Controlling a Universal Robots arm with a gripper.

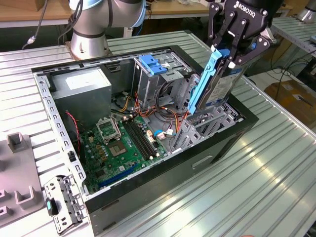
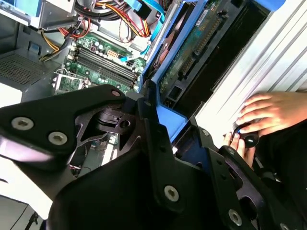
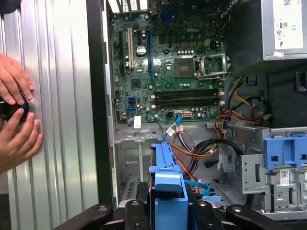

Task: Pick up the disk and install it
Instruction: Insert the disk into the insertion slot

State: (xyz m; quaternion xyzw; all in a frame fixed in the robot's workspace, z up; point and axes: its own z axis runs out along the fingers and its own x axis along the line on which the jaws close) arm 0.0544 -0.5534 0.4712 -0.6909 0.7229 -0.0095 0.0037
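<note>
Gripper [image 1: 230, 57] is clenched on the disk [image 1: 223, 88], held tilted over the open computer case [image 1: 148, 193] on the ribbed metal desk [image 1: 276, 168].

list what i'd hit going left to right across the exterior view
grey fixture → bracket → motherboard → disk held in the pincer → cardboard box

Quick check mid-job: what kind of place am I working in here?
Probably a robotics lab or workshop: a ribbed metal table, an opened computer case on it, wooden desks behind. The pincer grips the disk over the case.
</note>
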